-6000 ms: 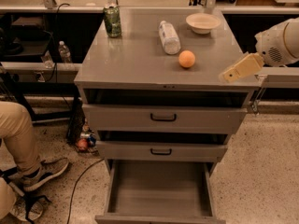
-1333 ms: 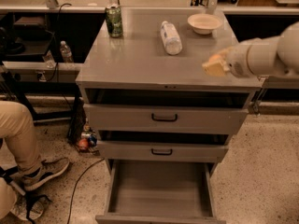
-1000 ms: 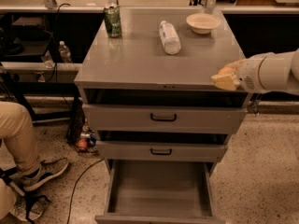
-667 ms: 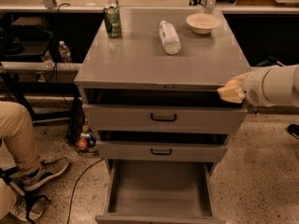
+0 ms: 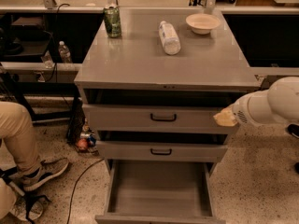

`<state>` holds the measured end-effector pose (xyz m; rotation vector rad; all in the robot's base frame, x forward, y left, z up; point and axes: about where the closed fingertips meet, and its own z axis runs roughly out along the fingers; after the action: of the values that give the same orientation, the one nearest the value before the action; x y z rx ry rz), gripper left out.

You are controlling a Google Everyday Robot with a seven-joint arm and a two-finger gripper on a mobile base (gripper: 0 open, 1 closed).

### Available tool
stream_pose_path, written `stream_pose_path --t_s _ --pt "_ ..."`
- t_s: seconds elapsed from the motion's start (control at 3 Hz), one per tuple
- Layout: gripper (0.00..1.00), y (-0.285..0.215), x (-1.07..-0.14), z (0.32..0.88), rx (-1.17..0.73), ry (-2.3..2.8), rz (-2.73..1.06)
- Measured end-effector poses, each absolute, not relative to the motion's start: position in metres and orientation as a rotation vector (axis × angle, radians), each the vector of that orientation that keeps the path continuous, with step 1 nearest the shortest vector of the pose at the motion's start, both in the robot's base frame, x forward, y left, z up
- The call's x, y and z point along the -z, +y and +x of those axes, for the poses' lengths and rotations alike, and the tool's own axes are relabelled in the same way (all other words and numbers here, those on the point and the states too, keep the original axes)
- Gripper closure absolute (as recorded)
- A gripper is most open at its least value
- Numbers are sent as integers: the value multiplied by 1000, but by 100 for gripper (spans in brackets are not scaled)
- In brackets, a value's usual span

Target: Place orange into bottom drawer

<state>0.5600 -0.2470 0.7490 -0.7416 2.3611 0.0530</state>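
The camera view looks down at a grey metal cabinet with a flat top. On that top stand a green drinks can at the back left and a shallow cream bowl at the back right. A clear plastic bottle lies on its side between them.

Below the top are two grey drawer fronts with black loop handles, the upper drawer front and the middle drawer front, each pulled out slightly. Under them the wide grey bottom drawer is pulled far out, its flat floor bare.

The robot's white arm reaches in from the right edge. Its cream-tipped gripper is at the cabinet's right front corner, level with the upper drawer front and higher than the open bottom drawer, towards its right side. The gripper is closed. It carries the orange between its fingers.

At the left, a person's leg in tan trousers ends in a grey sneaker. A small dark red round thing lies on the speckled floor beside the cabinet, with a black cable trailing near it.
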Motion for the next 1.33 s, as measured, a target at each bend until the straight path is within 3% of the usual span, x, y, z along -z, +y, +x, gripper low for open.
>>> stream_pose_path --t_s 0.67,1.33 --pt "100 -247 -744 560 -43 2381 -721" --pt "100 -237 -654 541 -152 2569 -694"
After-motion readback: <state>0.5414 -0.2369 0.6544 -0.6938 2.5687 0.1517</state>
